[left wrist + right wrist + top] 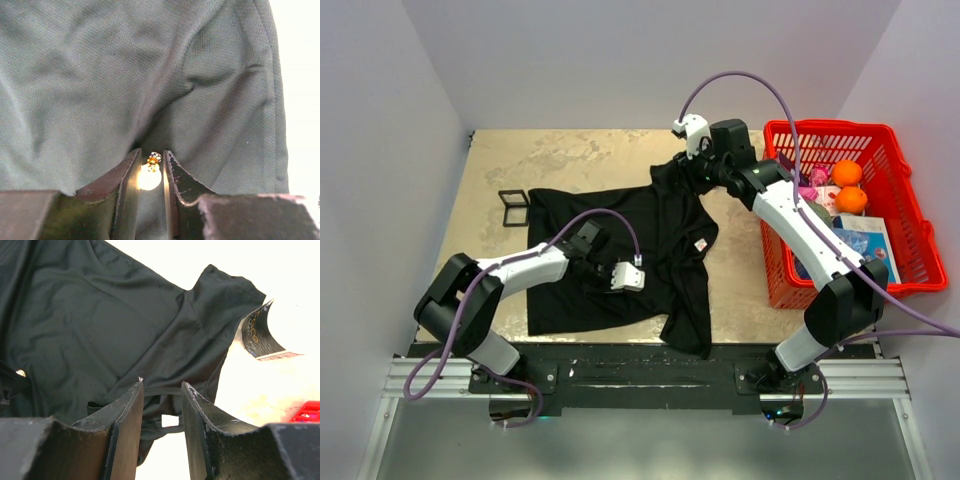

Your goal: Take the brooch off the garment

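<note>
The garment [640, 250] lies mid-frame on the surface [570, 155]. A square frame [514, 207] sits just left of it. A basket [825, 126] stands at the right, with oranges [847, 173] inside. The left pincer [151, 155] is over the garment's middle, with the brooch [150, 172] between its jaws. The right pincer [162, 385] hovers well above the garment's upper right edge.

You're looking into a booth: plain pale walls at the left [380, 200], back [640, 60] and right [930, 80] of the frame, evenly lit. The beige, mottled tabletop [570, 150] fills the middle. Along the bottom run a black mounting plate [640, 372] and an aluminium rail [420, 375], with grey floor [640, 445] beneath.
</note>
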You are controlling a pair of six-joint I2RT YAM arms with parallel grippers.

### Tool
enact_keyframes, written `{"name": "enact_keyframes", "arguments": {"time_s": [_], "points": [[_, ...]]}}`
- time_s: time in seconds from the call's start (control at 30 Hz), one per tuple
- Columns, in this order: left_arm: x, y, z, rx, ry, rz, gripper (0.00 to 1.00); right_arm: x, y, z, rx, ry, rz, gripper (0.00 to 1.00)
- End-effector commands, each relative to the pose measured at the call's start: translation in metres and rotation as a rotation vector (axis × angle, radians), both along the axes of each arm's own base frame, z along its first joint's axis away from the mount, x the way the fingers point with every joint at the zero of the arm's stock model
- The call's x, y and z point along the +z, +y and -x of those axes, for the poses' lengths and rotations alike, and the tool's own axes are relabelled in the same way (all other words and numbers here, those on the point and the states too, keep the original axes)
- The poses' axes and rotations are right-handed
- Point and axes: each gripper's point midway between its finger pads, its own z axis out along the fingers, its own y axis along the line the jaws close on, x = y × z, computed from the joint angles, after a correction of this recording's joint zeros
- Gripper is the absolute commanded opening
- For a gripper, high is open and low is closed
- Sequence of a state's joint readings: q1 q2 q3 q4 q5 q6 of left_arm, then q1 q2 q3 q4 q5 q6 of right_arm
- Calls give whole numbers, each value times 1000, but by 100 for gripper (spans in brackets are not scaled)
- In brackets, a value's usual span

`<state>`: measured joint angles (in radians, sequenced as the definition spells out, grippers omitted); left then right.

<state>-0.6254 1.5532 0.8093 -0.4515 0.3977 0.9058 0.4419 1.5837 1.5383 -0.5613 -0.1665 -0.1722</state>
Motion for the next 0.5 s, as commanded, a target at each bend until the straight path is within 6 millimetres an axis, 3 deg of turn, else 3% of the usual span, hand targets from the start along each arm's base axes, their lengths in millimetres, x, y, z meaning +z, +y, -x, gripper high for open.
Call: {"name": "enact_keyframes", "arguments": {"time_s": [0.0,0.2,0.3,0.47], "points": [[-5,10,0,-26,-37,-46,29,13,1,-9,-12,-37,-16,40],[-3,13,-4,-32,-59,-66,10,11,0,-10,-14,-37,-13,40],[6,10,-3,-29,-58,-45,6,14,-1,-11,-18,-45,-9,40],[61,-10,-7,18,-54,68,3,12,-3,-11,-14,-47,9,40]]}}
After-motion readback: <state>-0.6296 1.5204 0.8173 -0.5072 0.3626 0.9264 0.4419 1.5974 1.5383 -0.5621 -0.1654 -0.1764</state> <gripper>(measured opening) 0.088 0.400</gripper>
